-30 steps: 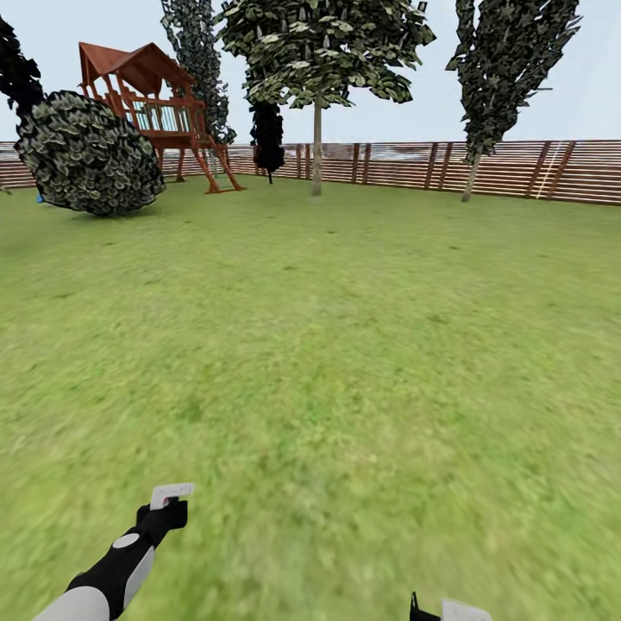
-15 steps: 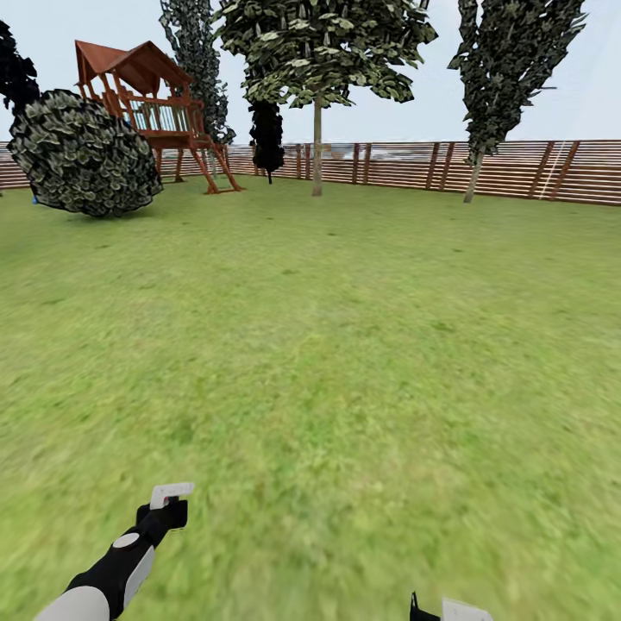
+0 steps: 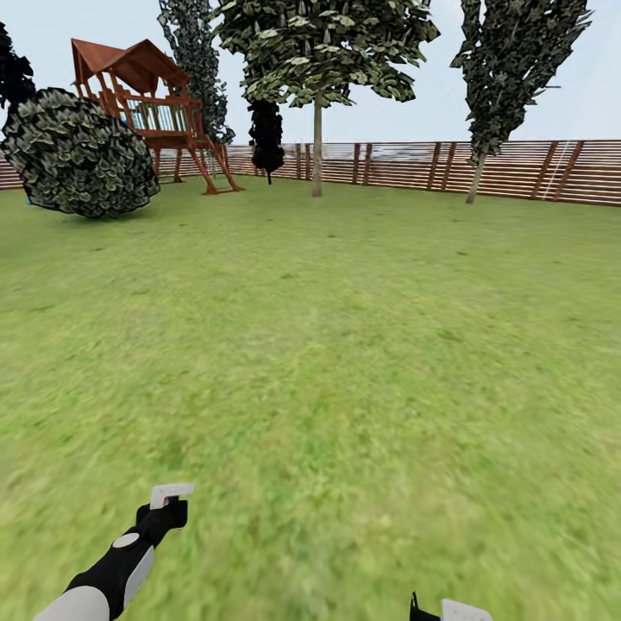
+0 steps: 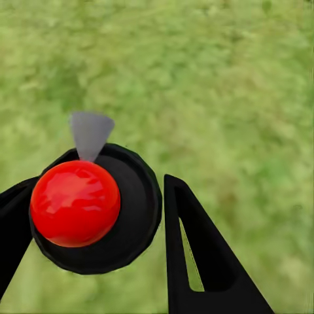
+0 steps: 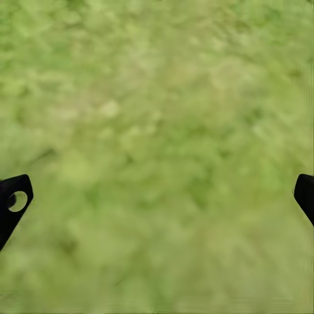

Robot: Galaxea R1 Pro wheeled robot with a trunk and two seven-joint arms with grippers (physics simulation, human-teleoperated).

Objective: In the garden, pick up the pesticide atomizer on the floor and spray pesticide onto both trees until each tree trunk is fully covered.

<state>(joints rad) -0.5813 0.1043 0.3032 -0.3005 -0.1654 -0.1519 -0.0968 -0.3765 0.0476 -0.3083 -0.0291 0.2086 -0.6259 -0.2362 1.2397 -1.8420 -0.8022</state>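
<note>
Head view: wide green lawn (image 3: pixel 345 345), the floor of the garden, runs to a brown slat fence (image 3: pixel 517 168) along its far edge. At the far left corner stands a red-brown wooden play tower (image 3: pixel 151 108) beside a round dark bush (image 3: pixel 78 155). 1 leafy tree (image 3: pixel 317 52) with a thin pale trunk stands near the middle of the far edge; a dark cypress-like tree (image 3: pixel 509 60) stands toward the far right. Left arm (image 3: pixel 116 561) reaches out over the near grass; left gripper (image 3: pixel 168 500) sits at its end. Left wrist view: the left gripper (image 4: pixel 98 216) has its 2 black fingers (image 4: pixel 196 255) closed against the pesticide atomizer (image 4: pixel 91 206), seen end-on as a red top on a round dark body with a grey nozzle, held above grass. Right wrist view: right gripper (image 5: pixel 157 196) fingertips sit at opposite edges, spread wide, nothing between them, blurred grass beneath.
</note>
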